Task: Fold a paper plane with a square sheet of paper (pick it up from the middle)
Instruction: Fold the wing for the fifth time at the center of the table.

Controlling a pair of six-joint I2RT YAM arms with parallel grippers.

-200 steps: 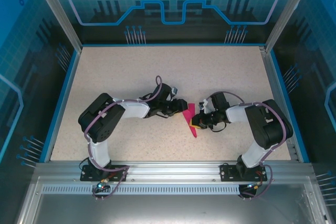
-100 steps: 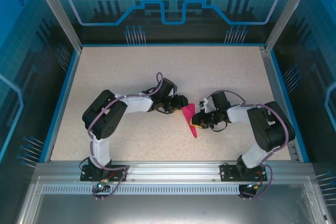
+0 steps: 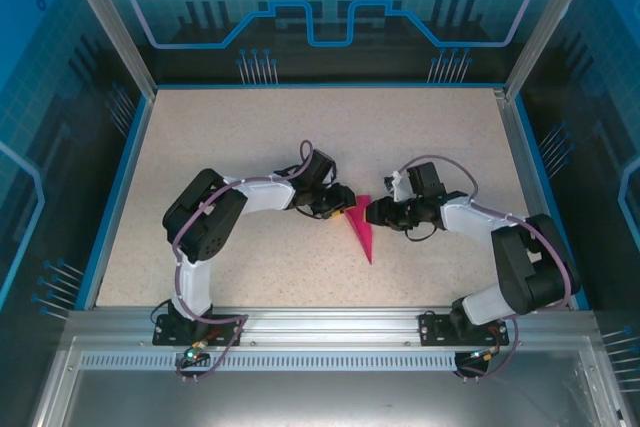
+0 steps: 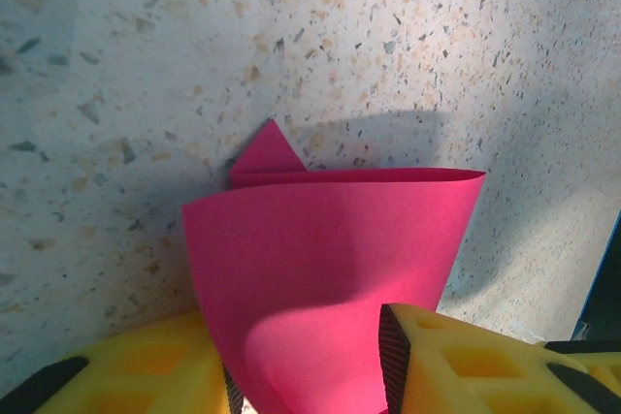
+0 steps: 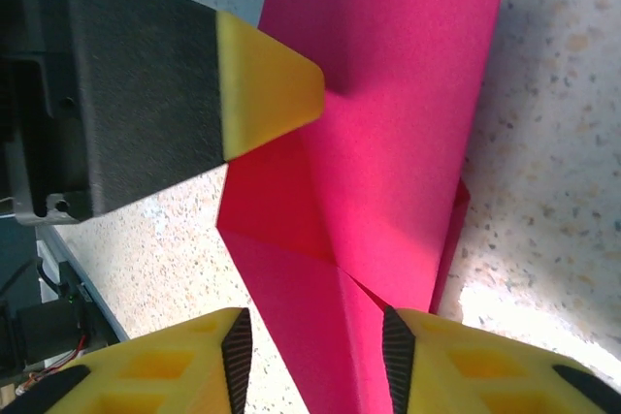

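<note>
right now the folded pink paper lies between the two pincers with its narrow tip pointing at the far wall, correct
Not the tip. In the top external view the folded pink paper lies between the left pincer and the right pincer, but its narrow tip points toward the near edge of the table.

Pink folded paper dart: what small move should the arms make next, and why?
Probably the left gripper should close on the magenta-pink folded paper plane: its flap bows up between the yellow fingers, and the right gripper stands open over it.
</note>
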